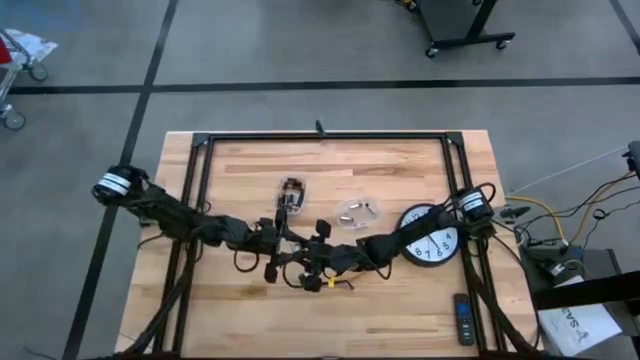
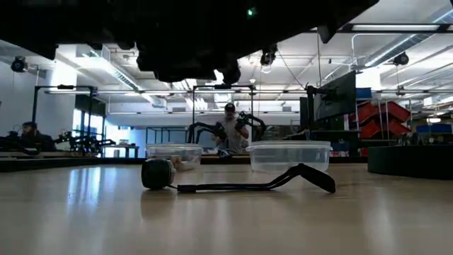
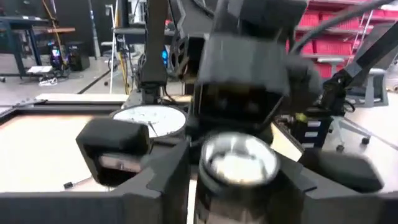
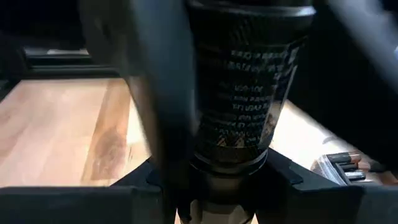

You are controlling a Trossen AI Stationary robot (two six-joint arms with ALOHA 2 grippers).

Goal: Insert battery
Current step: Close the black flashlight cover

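Both pincers meet above the table's near middle, the right pincer, whose closure I cannot tell, at a black cylindrical flashlight (image 3: 239, 163), its lens end facing the left pincer.

dark jointed arms (image 1: 190, 222), seemingly white-banded

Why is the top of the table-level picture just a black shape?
Low view: the arms hang close overhead, lit from behind by bright ceiling lights, so they show only as a silhouette, and the table mirrors that light. Left wrist view: the shiny end of the cylinder catches glare. High view: even light.
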